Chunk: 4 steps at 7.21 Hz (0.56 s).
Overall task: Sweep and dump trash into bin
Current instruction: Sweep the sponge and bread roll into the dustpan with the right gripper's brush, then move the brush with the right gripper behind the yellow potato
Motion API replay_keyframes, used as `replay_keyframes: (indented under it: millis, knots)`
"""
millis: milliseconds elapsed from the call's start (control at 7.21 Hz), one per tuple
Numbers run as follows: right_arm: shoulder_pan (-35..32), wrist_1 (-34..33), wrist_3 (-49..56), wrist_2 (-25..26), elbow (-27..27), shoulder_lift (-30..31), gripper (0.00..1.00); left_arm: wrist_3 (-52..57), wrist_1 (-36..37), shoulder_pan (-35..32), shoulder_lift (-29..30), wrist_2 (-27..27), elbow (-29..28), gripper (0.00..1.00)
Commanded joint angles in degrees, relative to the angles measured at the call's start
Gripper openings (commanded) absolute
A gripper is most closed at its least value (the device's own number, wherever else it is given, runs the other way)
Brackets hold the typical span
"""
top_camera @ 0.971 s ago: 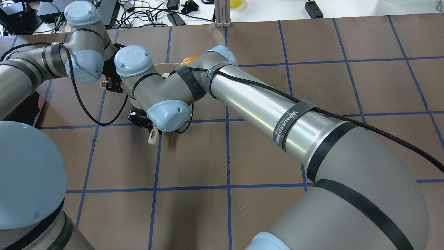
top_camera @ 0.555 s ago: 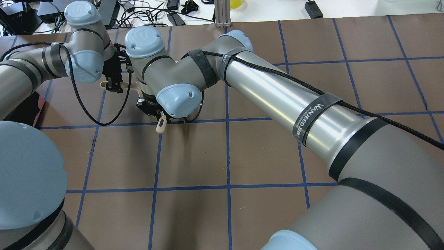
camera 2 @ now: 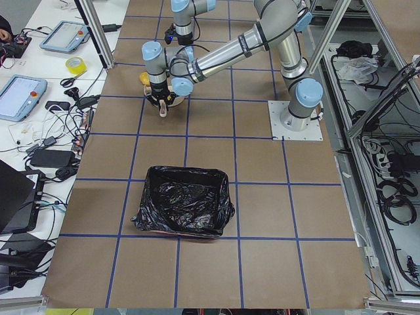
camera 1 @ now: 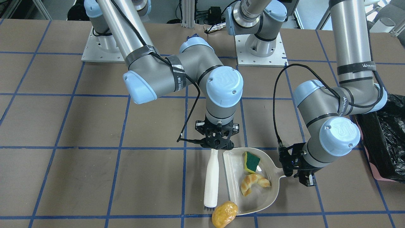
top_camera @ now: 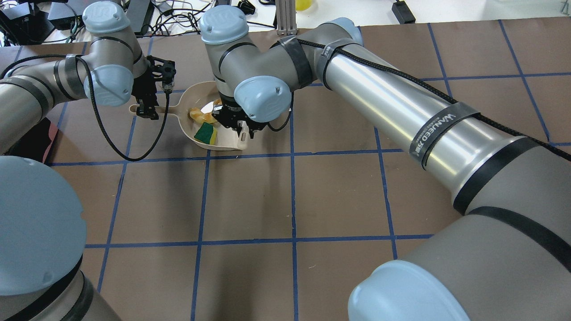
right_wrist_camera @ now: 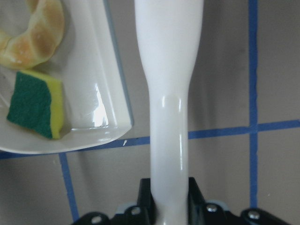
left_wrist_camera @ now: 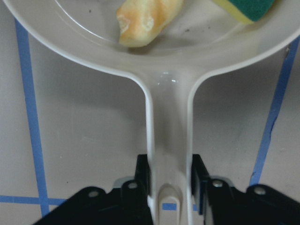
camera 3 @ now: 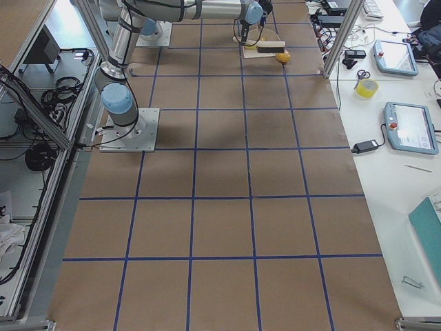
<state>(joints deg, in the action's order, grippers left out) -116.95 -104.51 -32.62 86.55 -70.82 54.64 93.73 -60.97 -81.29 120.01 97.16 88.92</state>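
A beige dustpan (camera 1: 234, 180) lies on the table and holds the green-and-yellow sponge (camera 1: 251, 161) and the croissant (camera 1: 253, 183). The potato-like lump (camera 1: 224, 214) lies on the table at the pan's open edge, beside the bristles of a white brush (camera 1: 211, 179). My right gripper (camera 1: 217, 145) is shut on the brush handle (right_wrist_camera: 168, 70). My left gripper (camera 1: 295, 171) is shut on the dustpan handle (left_wrist_camera: 169, 140). The wrist views show the sponge (right_wrist_camera: 33, 110) and croissant (left_wrist_camera: 145, 18) in the pan. The black-lined bin (camera 1: 384, 136) stands apart on my left.
The two robot base plates (camera 1: 261, 50) sit at the table's robot side. Cables and devices (top_camera: 187, 18) lie past the far edge. A side bench holds tablets and a tape roll (camera 2: 75, 65). The bin also shows in the exterior left view (camera 2: 184, 210).
My right arm has moved away from the robot with the brush. The dustpan with the sponge and croissant has come into sight. The left arm has not moved.
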Motion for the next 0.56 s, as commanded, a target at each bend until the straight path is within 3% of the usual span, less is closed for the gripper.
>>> replay_keyframes:
  millis: [0, 416]
  knots:
    - [4.6, 0.6, 7.2, 1.7, 0.0, 0.6, 0.0, -0.1, 0.0, -0.1, 0.1, 0.1, -0.1, 0.04]
    - [7.9, -0.2, 14.1, 3.5, 0.7, -1.6, 0.0, -0.5, 0.0, -0.1, 0.1, 0.3, -0.1, 0.04]
